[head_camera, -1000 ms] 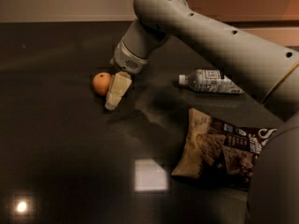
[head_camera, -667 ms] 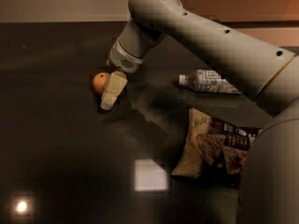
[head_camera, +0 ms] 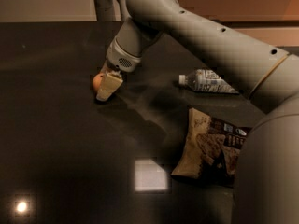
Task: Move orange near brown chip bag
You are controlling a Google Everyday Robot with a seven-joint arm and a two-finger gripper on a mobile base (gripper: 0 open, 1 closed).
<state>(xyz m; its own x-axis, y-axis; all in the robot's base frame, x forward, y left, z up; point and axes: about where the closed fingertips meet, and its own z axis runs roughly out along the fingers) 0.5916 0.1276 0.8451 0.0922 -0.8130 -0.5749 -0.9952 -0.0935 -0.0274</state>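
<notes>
The orange (head_camera: 96,81) lies on the dark table at the left of middle, and its right side is hidden behind my gripper (head_camera: 105,89). The gripper points down at the table and sits right against the orange, its cream tip low by the surface. The brown chip bag (head_camera: 209,146) lies flat at the lower right, well apart from the orange. My arm's lower segment covers the bag's right edge.
A clear plastic water bottle (head_camera: 208,81) lies on its side to the right of the gripper, behind the bag. The dark glossy table (head_camera: 56,143) shows a bright square glare (head_camera: 150,175) near the front. My arm fills the right side.
My gripper has shifted a little left and lower onto the orange, now covering its right side. The orange, bag and bottle have not moved.
</notes>
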